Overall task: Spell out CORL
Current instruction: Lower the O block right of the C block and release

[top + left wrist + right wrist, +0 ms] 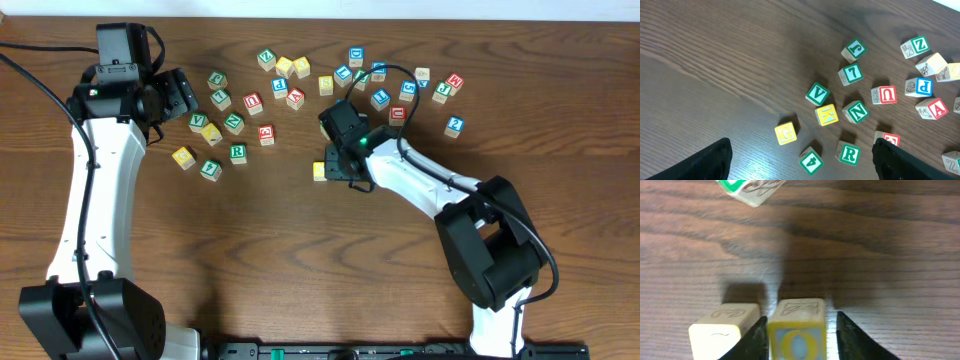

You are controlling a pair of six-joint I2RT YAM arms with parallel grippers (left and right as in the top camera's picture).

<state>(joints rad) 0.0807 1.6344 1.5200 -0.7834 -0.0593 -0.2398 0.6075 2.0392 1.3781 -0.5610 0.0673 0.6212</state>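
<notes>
Cubes lay scattered over the far part of the table (260, 250) in the overhead view. We counted close to thirty, most too small there for their letters to be read. The right claw (334, 164) hung low near the middle, with a yellow cube (320, 171) just beside its tip, apart from the rest. The R cube (237, 152) sat in the left-hand cluster, near the left claw (186, 94). We could not pick out an L from above.

From the left wrist, we saw the left claw's two fingers (715, 160) spread wide and empty. The R cube (848, 154) lay on the wood between them, touching neither. We counted seven green-lettered cubes, the R among them, three red-lettered ones, one blue P cube (919, 86) and three yellow-faced ones. A few more were cut off by the picture's edge.

From the right wrist, three cubes showed. The O cube (797, 332) stood between the right claw's fingers (855, 340). A dark gap showed on one side, so we took the claw as released. The yellow cube (722, 330) sat just beside the O cube, outside the claw, with one finger standing between the two. A green-edged cube (747, 190) lay well apart at the far edge.
</notes>
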